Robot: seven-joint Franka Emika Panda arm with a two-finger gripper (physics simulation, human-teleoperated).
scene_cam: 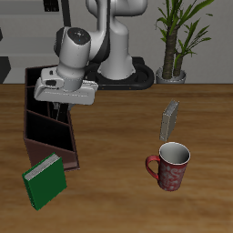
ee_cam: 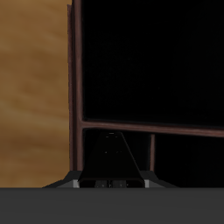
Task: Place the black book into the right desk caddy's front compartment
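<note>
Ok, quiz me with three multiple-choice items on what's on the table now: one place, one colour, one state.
1. The green book rests: A beside the mug; B near the right desk caddy, at its front end; C inside it.
2. The mug is: A blue; B yellow; C red.
3. The gripper holds: A the black book; B the grey book; C nothing.
Answers: B, it stands just short of the caddy's end wall; C, red outside, white within; A, a thin dark slab apparently sits between the fingers.

Soft even light, faint shadows on the table; wrist view mostly dark.
</note>
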